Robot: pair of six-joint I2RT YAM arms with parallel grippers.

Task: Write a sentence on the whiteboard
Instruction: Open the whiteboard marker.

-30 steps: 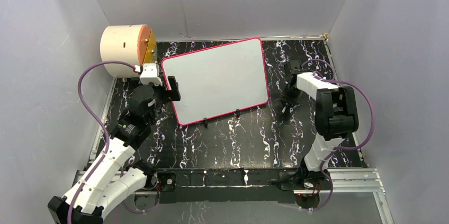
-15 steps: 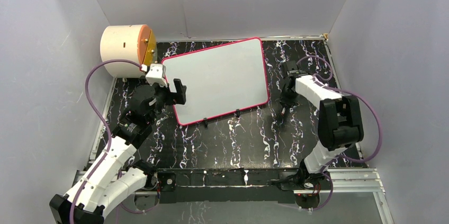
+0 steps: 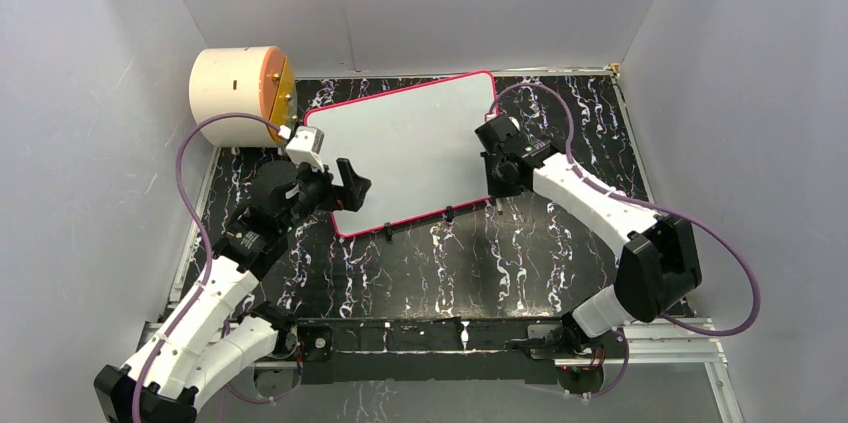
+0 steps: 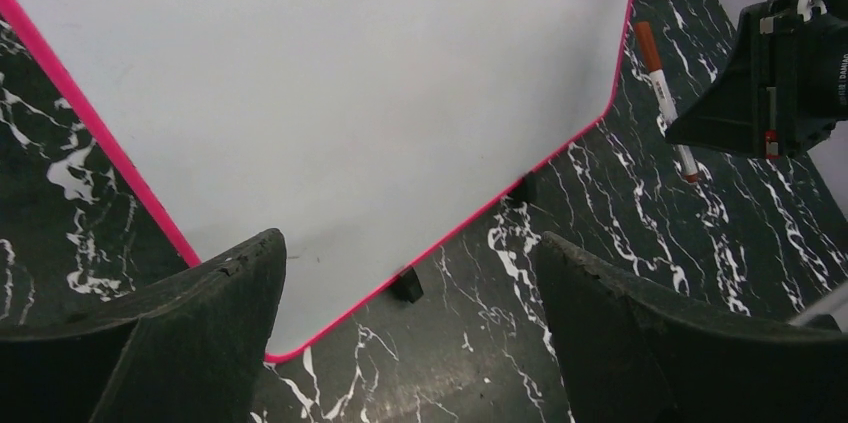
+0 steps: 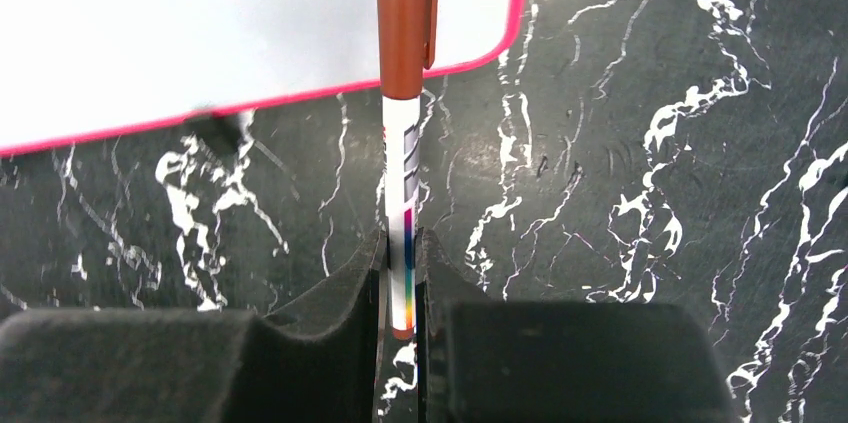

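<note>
The whiteboard [image 3: 405, 143] lies tilted on the dark marbled table, white with a pink-red rim and black clip feet. Its surface is blank; no sentence shows on it. My right gripper [image 3: 497, 175] is at the board's near right corner, shut on a marker [image 5: 404, 93] with a brown cap and white barrel, its capped end over the rim. The marker also shows in the left wrist view [image 4: 660, 83]. My left gripper [image 3: 347, 185] is open and empty over the board's near left corner [image 4: 230, 343]. In the right wrist view the gripper [image 5: 402, 243] pinches the barrel.
A cream cylinder with an orange face [image 3: 240, 91] stands at the back left beside the board. Grey walls close in the table on three sides. The right gripper's black body [image 4: 780, 83] shows in the left wrist view.
My right arm has swung left with the marker, from the table right of the board to its near right corner. My left gripper has shifted right along the board's near left edge.
</note>
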